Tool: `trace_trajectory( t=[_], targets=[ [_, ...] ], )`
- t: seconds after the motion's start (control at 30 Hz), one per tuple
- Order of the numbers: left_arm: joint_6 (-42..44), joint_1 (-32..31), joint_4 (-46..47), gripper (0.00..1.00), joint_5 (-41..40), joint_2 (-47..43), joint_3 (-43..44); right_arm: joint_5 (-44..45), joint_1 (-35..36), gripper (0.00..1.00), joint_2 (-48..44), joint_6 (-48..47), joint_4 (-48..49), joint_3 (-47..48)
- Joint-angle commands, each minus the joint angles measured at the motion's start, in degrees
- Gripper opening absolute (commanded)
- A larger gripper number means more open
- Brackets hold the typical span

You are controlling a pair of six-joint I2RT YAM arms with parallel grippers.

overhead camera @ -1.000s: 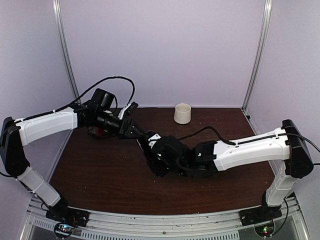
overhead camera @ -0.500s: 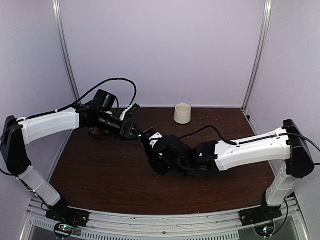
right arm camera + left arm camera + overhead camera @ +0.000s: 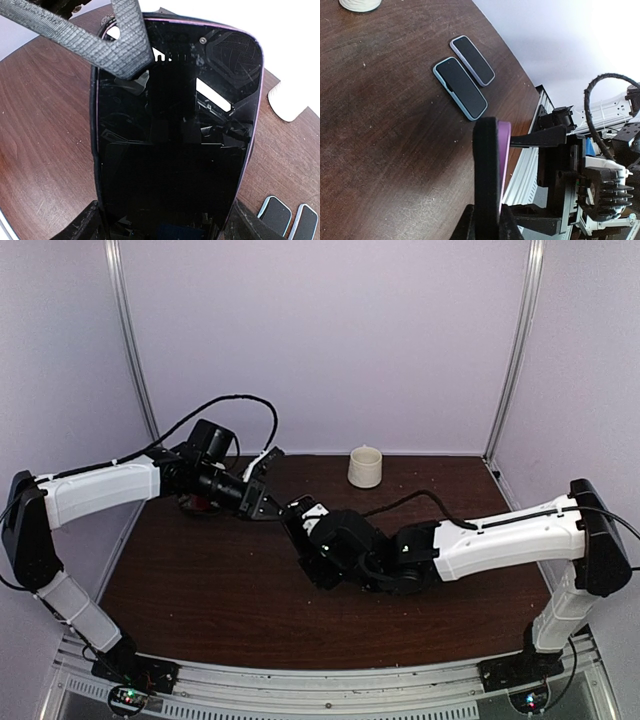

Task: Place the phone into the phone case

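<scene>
A phone (image 3: 175,145) with a black screen and a purple edge is held off the table, and my right gripper (image 3: 165,225) is shut across its width. A black phone case (image 3: 486,170) lies against its back. Along the phone's left side the case rim shows, while the right side shows bare purple. Seen edge-on in the left wrist view, the case and the purple phone (image 3: 504,150) sit pressed together. My left gripper (image 3: 487,220) is shut on that pair at the phone's upper left corner. From above, both grippers meet at mid-table (image 3: 290,518).
Two other cased phones (image 3: 460,87) (image 3: 472,60) lie flat side by side on the brown table (image 3: 200,580). A white cup (image 3: 365,467) stands at the back centre. A small red thing (image 3: 200,504) lies under my left arm.
My left gripper has closed onto the edge of the phone and case. My right gripper, with the phone in it, has shifted slightly to the right.
</scene>
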Motion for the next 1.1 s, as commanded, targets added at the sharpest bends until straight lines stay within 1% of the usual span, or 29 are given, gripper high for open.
trace_trajectory(
  t=[0.0, 0.03, 0.07, 0.1, 0.17, 0.33, 0.43, 0.5, 0.6, 0.7, 0.77, 0.83, 0.93, 1.0, 1.07],
  targets=[
    [4.4, -2.4, -4.0, 0.0, -6.4, 0.8, 1.8, 0.5, 0.3, 0.78, -3.3, -1.3, 3.8, -1.0],
    [5.5, -3.1, -5.0, 0.0, -8.1, 0.8, 2.1, -0.3, 0.2, 0.88, -3.7, -1.4, 3.4, -1.6],
    [6.8, -3.8, -6.1, 0.0, -9.9, 0.7, 2.4, -1.2, 0.1, 0.95, -4.4, -1.8, 3.0, -2.4],
    [8.2, -4.8, -7.2, 0.0, -11.7, 0.6, 2.8, -2.3, -0.1, 0.99, -5.5, -2.4, 2.8, -3.4],
    [11.2, -6.9, -8.9, 0.0, -14.9, 0.1, 3.3, -6.7, -0.9, 0.99, -9.3, -4.8, 4.1, -6.8],
    [18.3, -12.7, -9.8, 0.0, -19.5, -3.9, 3.0, -26.4, -5.1, 0.99, -21.7, -11.0, 12.8, -18.1],
    [22.6, -15.4, -9.1, 0.0, -22.5, -8.0, 1.5, -37.6, -7.6, 0.99, -28.2, -12.8, 17.5, -22.7],
    [25.1, -17.0, -7.9, 0.0, -25.2, -11.1, -0.1, -41.7, -8.8, 1.0, -31.6, -13.3, 18.9, -24.0],
    [29.2, -18.8, -5.7, 0.0, -26.9, -15.1, -2.4, -42.2, -9.0, 0.99, -32.7, -16.0, 17.8, -22.8],
    [31.9, -20.7, -5.0, 0.0, -28.2, -17.1, -2.8, -43.8, -9.1, 0.94, -30.6, -17.4, 14.9, -19.6],
    [33.0, -21.7, -5.1, 0.0, -29.7, -17.6, -2.6, -45.3, -9.1, 0.85, -28.8, -17.2, 15.0, -17.7],
    [33.3, -22.3, -5.1, 0.0, -30.5, -17.8, -2.3, -47.5, -9.1, 0.79, -27.1, -17.4, 14.8, -15.6],
    [33.4, -22.5, -5.1, 0.0, -30.1, -17.9, -2.1, -49.4, -9.1, 0.74, -25.3, -17.8, 14.1, -13.1],
    [33.5, -22.6, -5.1, 0.0, -29.7, -18.0, -1.9, -48.9, -9.1, 0.71, -24.4, -18.2, 13.8, -12.8],
    [33.4, -22.7, -5.1, 0.0, -29.2, -18.3, -1.9, -48.2, -9.1, 0.69, -23.6, -18.8, 13.3, -12.7]
  ],
)
